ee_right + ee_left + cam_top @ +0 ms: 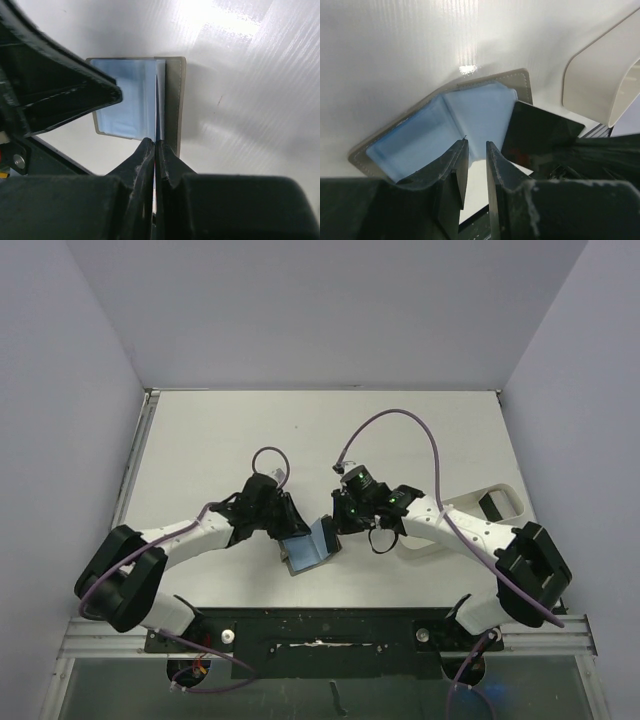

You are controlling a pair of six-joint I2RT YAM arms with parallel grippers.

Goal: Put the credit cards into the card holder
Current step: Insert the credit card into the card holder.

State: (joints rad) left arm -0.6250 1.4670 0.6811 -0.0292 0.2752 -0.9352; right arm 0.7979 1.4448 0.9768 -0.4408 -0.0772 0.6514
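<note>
Black credit card [540,137] clamped edge-on in my right pincer [155,141] | card holder [125,95] open straight ahead, long axes aligned | left pincer [477,145] part-apart, grip unclear

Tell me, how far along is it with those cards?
Done: the grey-olive folding wallet with blue lining lies open; no card shows inside. In hand: the right gripper pinches a dark flat card at the lining's edge, left gripper at the fold. Left: pushing it in.
</note>
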